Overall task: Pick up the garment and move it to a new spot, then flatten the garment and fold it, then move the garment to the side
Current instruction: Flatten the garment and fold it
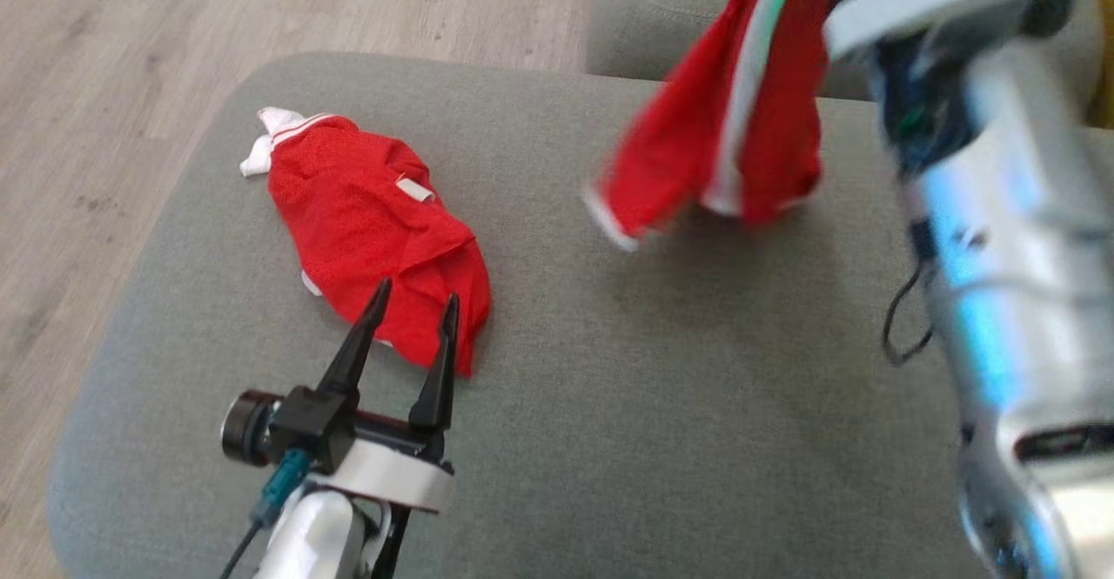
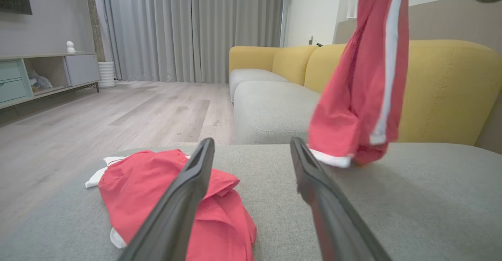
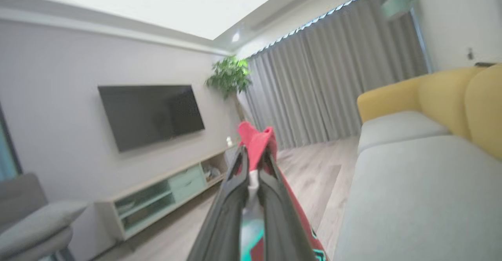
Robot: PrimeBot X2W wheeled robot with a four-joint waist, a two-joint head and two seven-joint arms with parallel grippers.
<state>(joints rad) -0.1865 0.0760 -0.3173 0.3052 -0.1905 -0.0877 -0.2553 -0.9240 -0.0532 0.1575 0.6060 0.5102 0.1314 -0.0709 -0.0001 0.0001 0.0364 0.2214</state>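
Hanging item: garment (image 1: 679, 152), red with a white stripe and a teal edge, upper right of the head view. Its top runs out of frame beside the right arm (image 1: 1001, 213), and its white-trimmed hem sits low over the ottoman (image 1: 653, 387). The cloth is blurred. The hem seems just clear of the padding, though contact cannot be ruled out.

Right end effector (image 3: 253, 153): centre of the right wrist view, fingers (image 3: 235, 190) pressed together on a fold of the garment (image 3: 255, 139). Red cloth sticks out past the tips and trails below them.

Left end effector (image 1: 415, 296): lower left of the head view, jaws spread wide with nothing between them. The tips overlap the near edge of the second garment (image 1: 365, 213).

Second garment: red with white trim, crumpled in a heap on the ottoman, left of centre in the head view and well apart from the hanging one.

Left wrist view: left end effector (image 2: 251, 143) at bottom centre, second garment (image 2: 137, 190) at lower left, garment (image 2: 361, 96) hanging at upper right over the ottoman (image 2: 411, 198).

Surroundings: yellow sofa (image 2: 443, 88), grey curtain (image 2: 176, 29), wood floor (image 1: 104, 57), wall TV (image 3: 151, 114).
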